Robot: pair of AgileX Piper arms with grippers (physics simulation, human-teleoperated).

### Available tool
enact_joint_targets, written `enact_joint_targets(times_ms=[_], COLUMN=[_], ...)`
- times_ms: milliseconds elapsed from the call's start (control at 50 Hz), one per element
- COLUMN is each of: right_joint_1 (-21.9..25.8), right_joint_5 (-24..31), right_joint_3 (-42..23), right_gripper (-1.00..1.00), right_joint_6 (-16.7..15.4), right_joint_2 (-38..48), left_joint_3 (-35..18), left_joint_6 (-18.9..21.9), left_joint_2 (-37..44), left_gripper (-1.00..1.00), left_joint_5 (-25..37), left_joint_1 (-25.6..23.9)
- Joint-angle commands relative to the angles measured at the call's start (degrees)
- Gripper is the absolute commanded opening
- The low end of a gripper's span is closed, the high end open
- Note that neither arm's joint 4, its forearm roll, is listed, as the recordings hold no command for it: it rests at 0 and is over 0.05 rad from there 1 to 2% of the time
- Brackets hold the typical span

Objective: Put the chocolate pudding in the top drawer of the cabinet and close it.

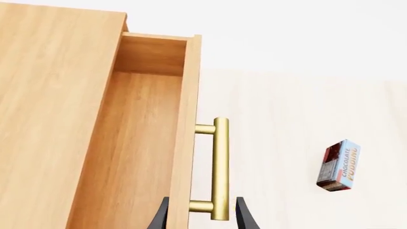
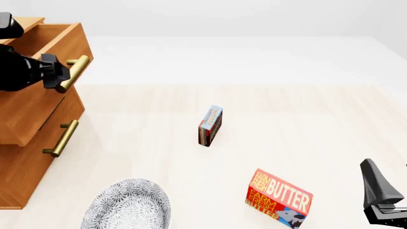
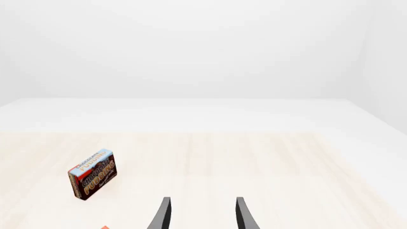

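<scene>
Spread jaws on both sides: my left gripper point(image 1: 202, 215) has its black fingers standing either side of the brass bar handle point(image 1: 220, 168) of the top drawer point(image 1: 143, 143), apart and not clamped on it, with the light orange-brown wooden cabinet point(image 2: 25, 157) just behind. That deeper wooden drawer is pulled out and its floor is bare. My right gripper point(image 3: 202, 212) is likewise parted, holding nothing, low at the near right edge of the table.

The chocolate pudding point(image 2: 210, 125), a small thin flat box in dark brown and red with a light blue-white top, stands on its narrow edge on the pale wood table, well apart from both grippers. From the right jaws it lies ahead and off toward the cabinet side; its long axis runs roughly away from me. I judge the right arm should fetch it, since the left is occupied at the handle. A larger red butter box point(image 2: 279, 197) sits between the right gripper and the pudding, so I'd reach over it.
</scene>
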Motion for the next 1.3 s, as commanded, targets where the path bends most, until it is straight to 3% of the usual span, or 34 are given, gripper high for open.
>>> enact_joint_targets(times_ms=[20, 1300], right_joint_1=[0.0, 0.0], right_joint_5=[0.0, 0.0], right_joint_3=[0.0, 0.0], right_gripper=[1.00, 1.00], right_joint_6=[0.0, 0.0], right_joint_2=[0.0, 0.0], left_joint_3=[0.0, 1.2], left_joint_6=[0.1, -3.0], left_joint_2=[1.1, 0.7], left_gripper=[1.00, 1.00], left_joint_5=[-0.1, -3.8], left_joint_1=[-0.9, -7.4])
